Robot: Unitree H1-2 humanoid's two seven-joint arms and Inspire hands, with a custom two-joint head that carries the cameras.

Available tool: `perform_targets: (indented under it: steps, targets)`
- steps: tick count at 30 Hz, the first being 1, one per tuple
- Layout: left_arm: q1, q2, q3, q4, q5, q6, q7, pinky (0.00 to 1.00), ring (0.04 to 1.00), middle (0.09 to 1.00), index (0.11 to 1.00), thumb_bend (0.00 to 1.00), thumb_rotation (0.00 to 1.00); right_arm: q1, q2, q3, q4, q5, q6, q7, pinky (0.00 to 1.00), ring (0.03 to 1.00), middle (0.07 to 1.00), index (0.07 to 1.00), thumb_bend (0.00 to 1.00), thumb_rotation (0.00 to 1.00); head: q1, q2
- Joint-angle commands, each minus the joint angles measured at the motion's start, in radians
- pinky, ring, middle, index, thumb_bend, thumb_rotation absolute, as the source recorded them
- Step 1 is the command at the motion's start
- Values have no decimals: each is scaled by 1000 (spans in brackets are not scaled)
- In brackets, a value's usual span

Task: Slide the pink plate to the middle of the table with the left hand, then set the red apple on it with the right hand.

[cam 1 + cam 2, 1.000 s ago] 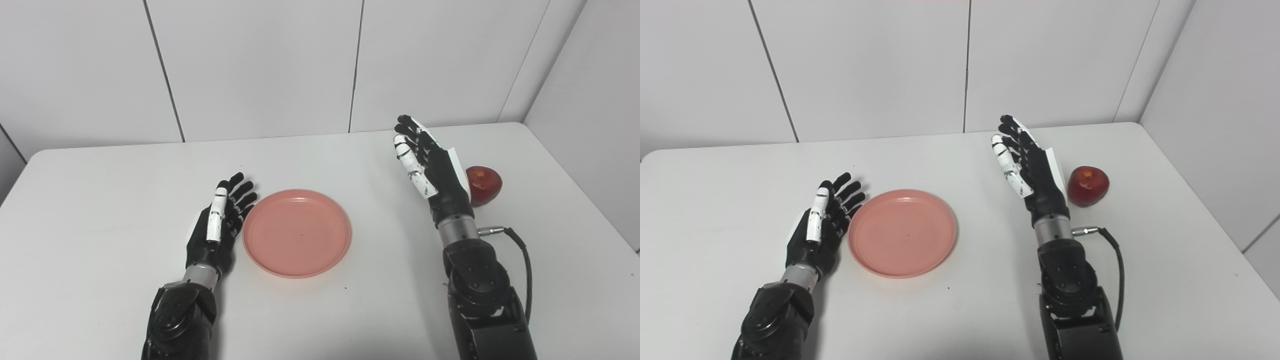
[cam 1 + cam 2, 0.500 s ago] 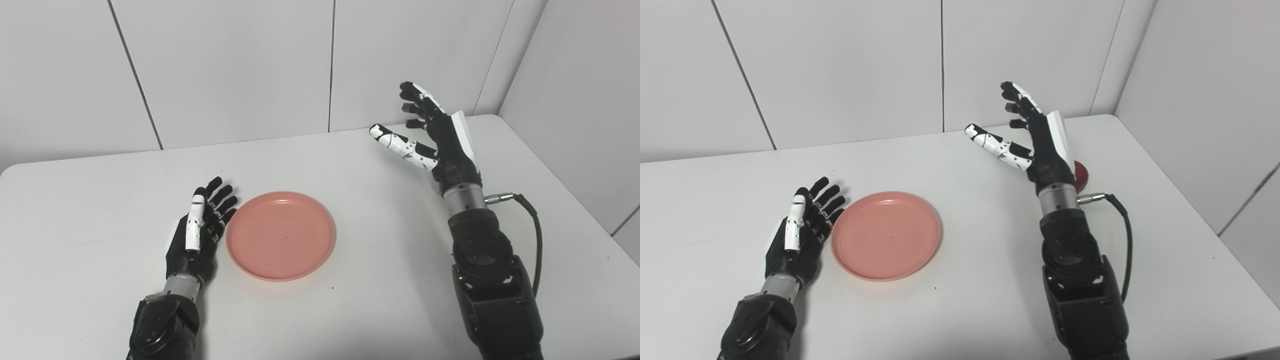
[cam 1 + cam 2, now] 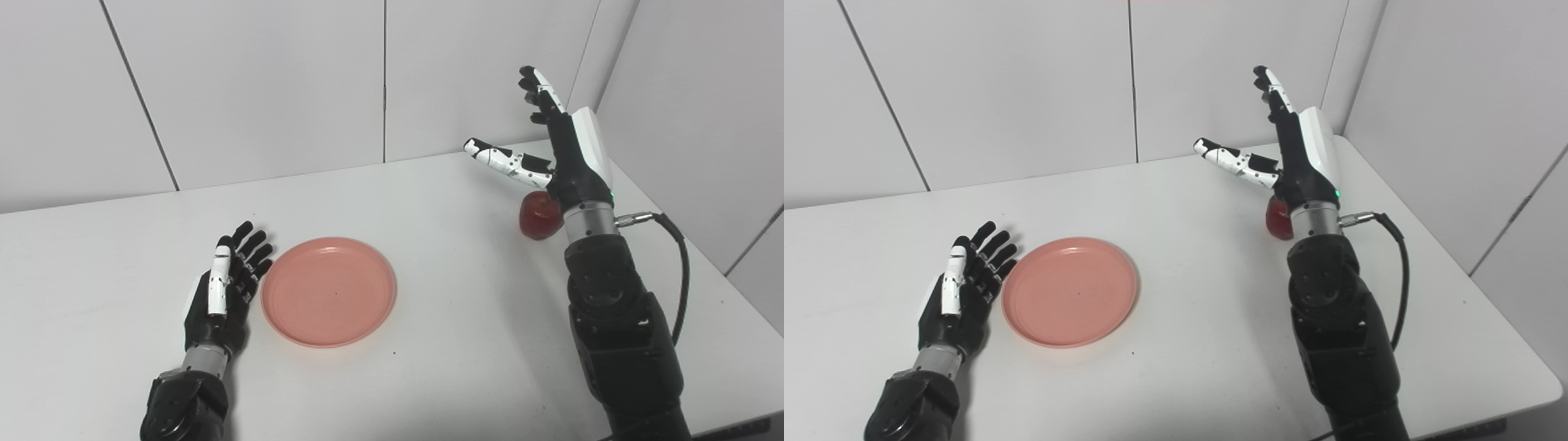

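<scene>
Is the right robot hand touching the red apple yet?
Apart. The left eye view shows the right robot hand open and raised, with the red apple on the table below the wrist.

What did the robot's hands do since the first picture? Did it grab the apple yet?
Not yet. The right hand has lifted up and swung over toward the apple, its thumb spreading wide, but it holds nothing. The camera also turned to the right, so everything looks shifted. The left hand stayed open beside the pink plate, the plate stayed where it was, and the apple still sits on the table.
</scene>
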Motion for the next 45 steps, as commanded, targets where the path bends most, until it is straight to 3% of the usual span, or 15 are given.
perform_targets:
  steps: [1,10,15,22,31,45]
  targets:
    - [-7,7,5,19,-12,7,0,896,879,889,873,408,1000,-23,-28,-13,-38,-41,-5,-6,796,884,905,941,990,541,1,-1]
    - [-5,14,11,18,-20,7,-8,892,877,888,875,404,1000,2,-40,-71,-41,-181,2,105,792,912,948,984,1000,595,-13,2]
    - [-2,22,14,11,-36,13,-9,891,876,886,876,399,1000,16,-24,-109,-22,-184,1,118,788,923,960,984,1000,572,-48,5]
    - [-13,33,21,41,-62,2,-30,914,893,898,884,398,1000,40,-35,-135,57,-134,-11,90,801,938,978,995,1000,580,-41,1]
    - [-8,33,19,32,-64,4,-26,910,886,892,878,399,1000,69,-64,-112,153,-114,-31,38,740,896,951,999,1000,589,-34,9]
    - [-4,39,20,21,-71,13,-29,910,885,891,880,401,1000,66,-80,-75,231,-71,-33,8,801,931,980,1000,1000,578,-37,19]
